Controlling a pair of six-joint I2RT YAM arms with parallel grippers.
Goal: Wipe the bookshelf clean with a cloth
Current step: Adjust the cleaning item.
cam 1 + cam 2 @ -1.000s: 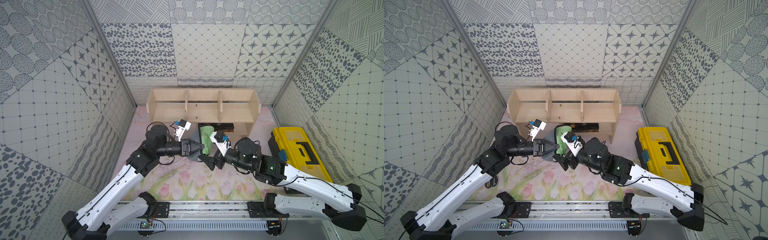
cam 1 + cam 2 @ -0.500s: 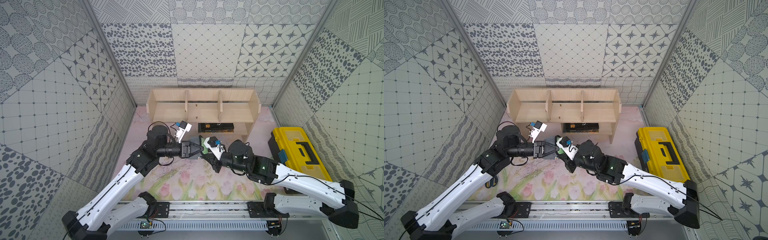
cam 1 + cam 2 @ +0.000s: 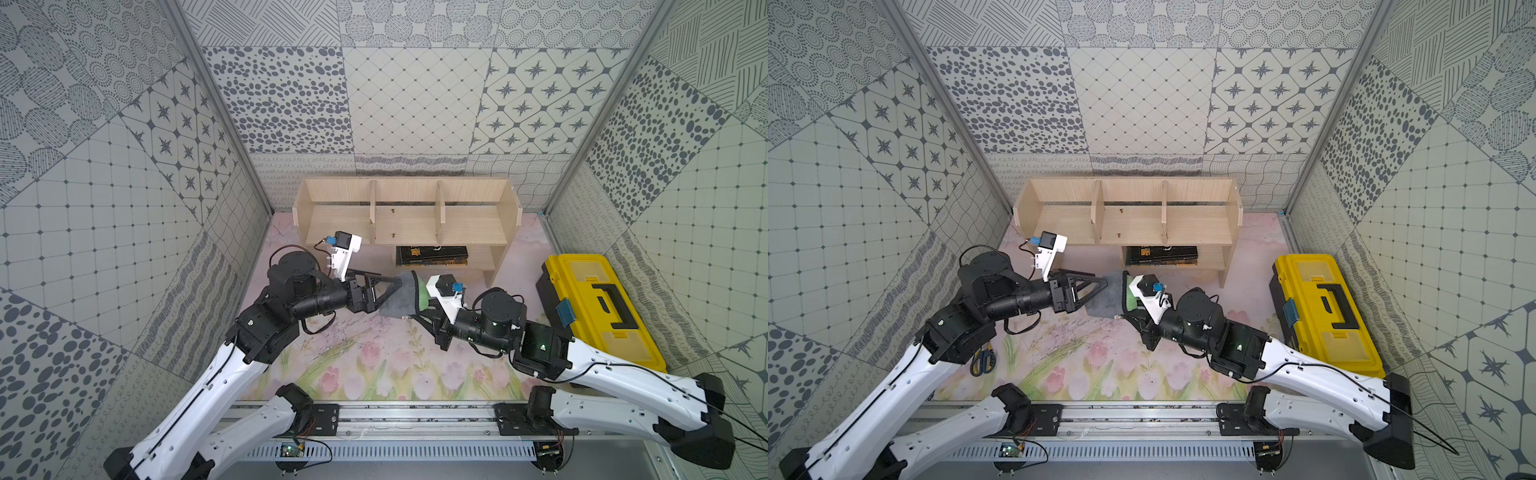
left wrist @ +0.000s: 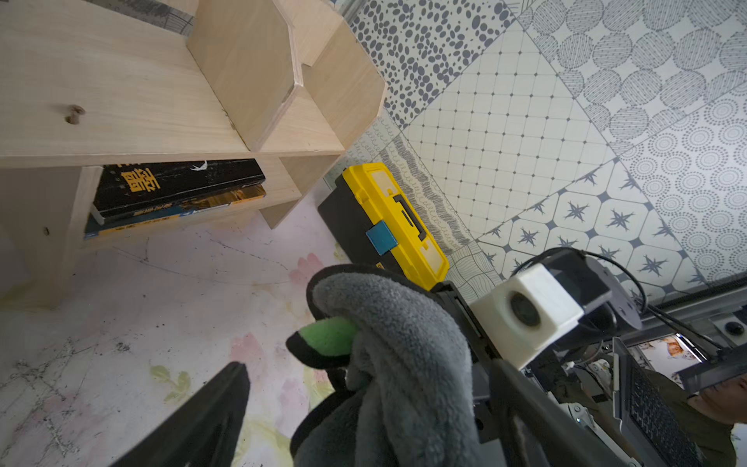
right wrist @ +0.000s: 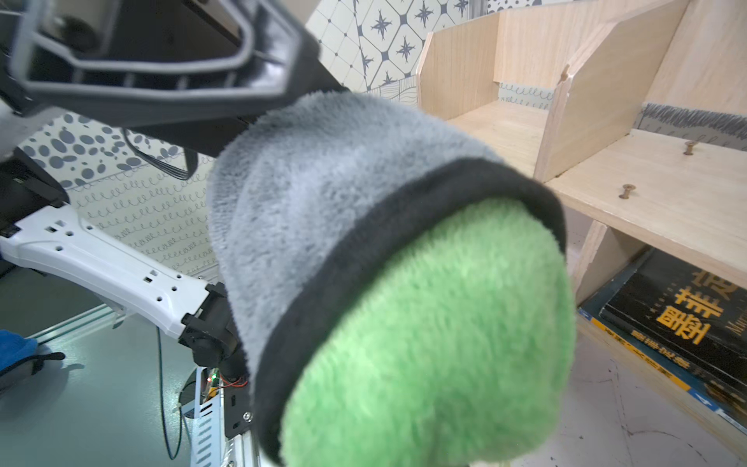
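The cloth (image 3: 401, 295) (image 3: 1106, 297), grey on one side and green on the other with dark edging, hangs above the floral mat between my two grippers. My left gripper (image 3: 395, 291) (image 4: 370, 366) is open, its fingers (image 4: 226, 396) spread wide on either side of the cloth (image 4: 404, 343). My right gripper (image 3: 422, 309) is shut on the cloth, which bulges in front of its wrist camera (image 5: 343, 194) and hides its jaws. The pale wood bookshelf (image 3: 407, 224) (image 3: 1129, 224) (image 5: 646, 178) stands at the back, just beyond both grippers.
Small brown bits (image 5: 626, 190) lie in the bookshelf's middle compartment. Black books (image 3: 431, 254) lie on the short lower shelf. A yellow and black toolbox (image 3: 598, 303) stands at the right. Scissors (image 3: 982, 359) lie on the mat under my left arm.
My right gripper moved in and shut on the cloth. My left gripper, which was shut on the cloth, has opened wide. The cloth now bunches at the right gripper.
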